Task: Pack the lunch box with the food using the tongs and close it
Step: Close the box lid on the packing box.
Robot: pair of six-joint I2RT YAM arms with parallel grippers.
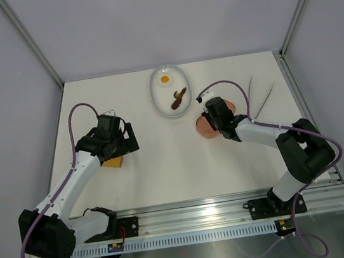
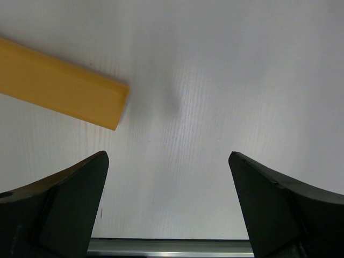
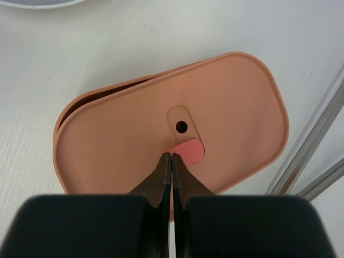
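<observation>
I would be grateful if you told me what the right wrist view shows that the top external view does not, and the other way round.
Only the right wrist view: the lid sits askew on the tub, with a small hole and a red tab at the shut right gripper's tips. Only the top external view: the fried egg and brown pieces in the white dish, and the yellow block. Both: the tongs and the pink lunch box under the right gripper.
</observation>
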